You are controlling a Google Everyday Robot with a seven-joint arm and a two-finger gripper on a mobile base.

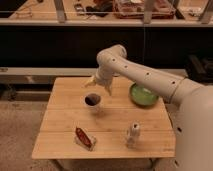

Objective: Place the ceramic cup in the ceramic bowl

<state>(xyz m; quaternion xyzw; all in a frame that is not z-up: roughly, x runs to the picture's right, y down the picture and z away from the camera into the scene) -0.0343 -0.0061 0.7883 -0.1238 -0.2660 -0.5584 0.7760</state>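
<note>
The ceramic cup (92, 101) is white with a dark brown inside and sits just above the middle of the wooden table (60, 125), casting a shadow below it. My gripper (101, 86) is right above and behind the cup's rim, at the end of the white arm (145, 75) that reaches in from the right. The ceramic bowl (143, 95) is green with a lighter inside and rests at the table's back right, partly behind the arm.
A small white bottle-shaped object (133, 133) stands at the front right. A red and white packet (84, 138) lies at the front centre. A dark shelf unit (60, 45) runs behind the table.
</note>
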